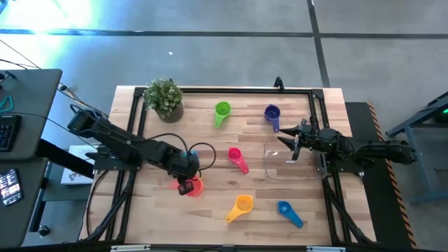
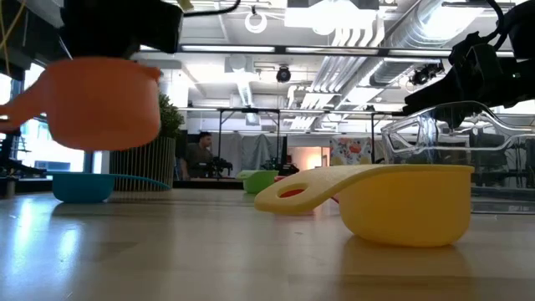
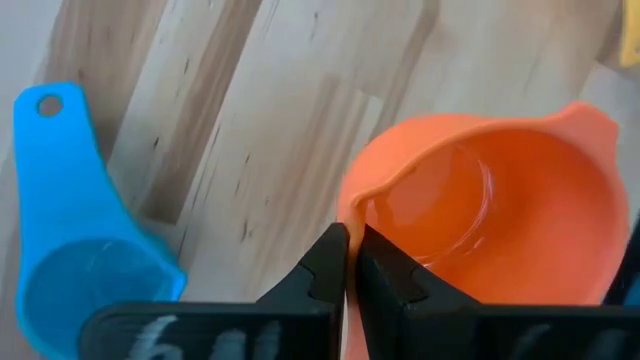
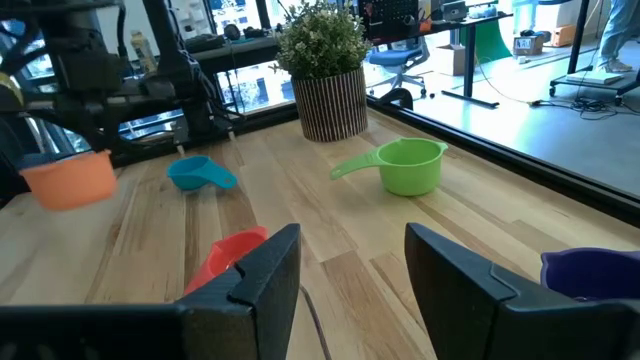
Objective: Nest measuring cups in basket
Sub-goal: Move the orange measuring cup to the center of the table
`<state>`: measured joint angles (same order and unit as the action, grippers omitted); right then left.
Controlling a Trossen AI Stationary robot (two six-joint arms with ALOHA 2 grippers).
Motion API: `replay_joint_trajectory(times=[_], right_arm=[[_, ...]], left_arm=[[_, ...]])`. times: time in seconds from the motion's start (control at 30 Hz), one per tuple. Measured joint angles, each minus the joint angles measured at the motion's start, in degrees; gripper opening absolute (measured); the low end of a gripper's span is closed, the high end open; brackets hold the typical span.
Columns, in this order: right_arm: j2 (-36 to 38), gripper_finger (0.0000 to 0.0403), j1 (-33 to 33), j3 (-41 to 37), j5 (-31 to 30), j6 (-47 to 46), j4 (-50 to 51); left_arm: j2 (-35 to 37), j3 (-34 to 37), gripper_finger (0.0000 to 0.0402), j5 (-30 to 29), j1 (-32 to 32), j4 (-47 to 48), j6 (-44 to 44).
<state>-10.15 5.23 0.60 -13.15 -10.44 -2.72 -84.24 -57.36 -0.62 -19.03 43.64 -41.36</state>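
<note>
L gripper [image 3: 347, 262] pinches salmon cup [image 3: 490, 215] by its rim, lifted off table [image 1: 210, 210], well apart from basket [image 1: 290, 162]. R gripper [image 1: 290, 143] at basket's rim, fingers apart, nothing held.

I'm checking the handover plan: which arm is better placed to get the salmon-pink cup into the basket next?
The left. Its gripper is already shut on the salmon-pink cup's rim, lifted off the table in the low view. The right gripper hovers open by the basket, holding nothing.

A potted plant [image 1: 165, 99] stands on the table [image 1: 210, 210].
</note>
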Motion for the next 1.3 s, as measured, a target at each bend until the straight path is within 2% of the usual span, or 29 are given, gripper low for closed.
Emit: replay_joint_trajectory(times=[0.43,0.9,1.1,1.3], right_arm=[[0.0,0.0174,0.0,0.0,0.0,0.0,0.0],[0.0,0.0174,0.0,0.0,0.0,0.0,0.0],[0.0,0.0174,0.0,0.0,0.0,0.0,0.0],[0.0,0.0174,0.0,0.0,0.0,0.0,0.0]], left_arm=[[-7.7,0.0,0.0008,-0.7,0.3,-5.8,-0.5],[-10.7,0.0,0.0012,-1.5,0.3,-8.2,-3.0],[-10.7,0.0,0.0035,-1.5,0.3,-9.0,-3.8],[-10.7,0.0,0.0076,-1.5,0.6,-9.4,-4.1]])
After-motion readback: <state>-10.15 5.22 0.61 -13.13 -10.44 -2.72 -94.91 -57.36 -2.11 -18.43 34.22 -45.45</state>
